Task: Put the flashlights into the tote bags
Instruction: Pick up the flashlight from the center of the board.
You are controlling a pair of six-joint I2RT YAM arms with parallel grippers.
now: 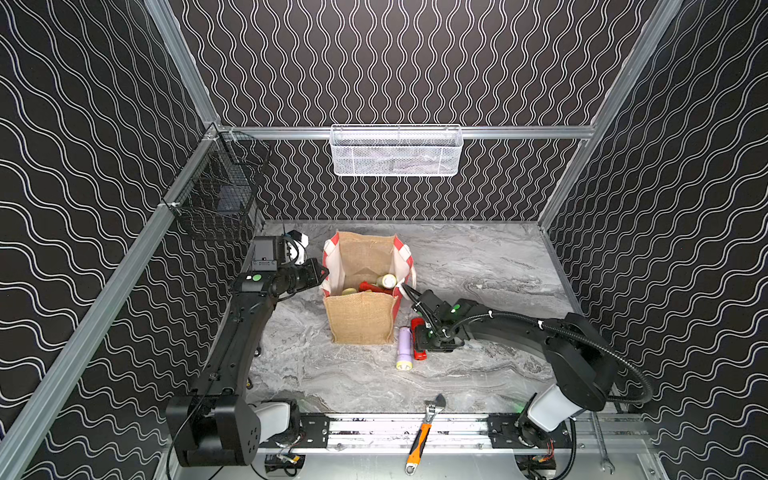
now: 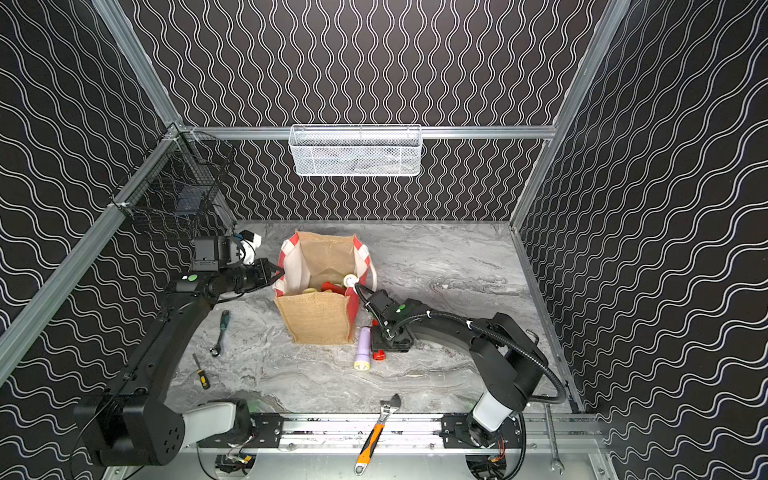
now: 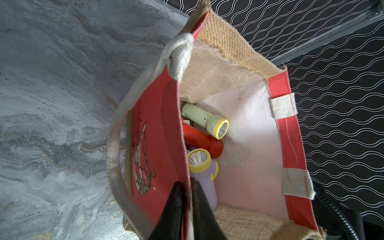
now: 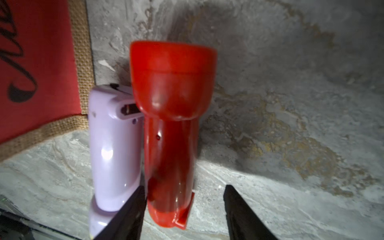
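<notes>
Setting: grey marbled bench (image 1: 498, 266) boxed in by black walls with white wavy lines.
Left gripper (image 3: 187, 184): clenched on the red side wall of the tote bag (image 1: 361, 320), holding its mouth open.
Tote bag: upright mid-bench, white lining showing.
Stowed flashlights (image 3: 199, 141): pale green, red and lilac ones lie inside at the bottom.
Lilac flashlight (image 1: 404, 347): flat on the bench just right of the bag, touching its red neighbour.
Red flashlight (image 4: 170, 124): flat on the bench, not yet lifted.
Right gripper (image 4: 184, 187): released and straddling the red flashlight's tail end. One finger is wedged against the lilac body, the other stands clear.
Step, judged: about to close on the red flashlight.
Risk: closing could shove the lilac flashlight aside. A tail-end hold on glossy plastic may let the heavy head droop or slip. If the pinched wall slips free, the mouth could sag.
</notes>
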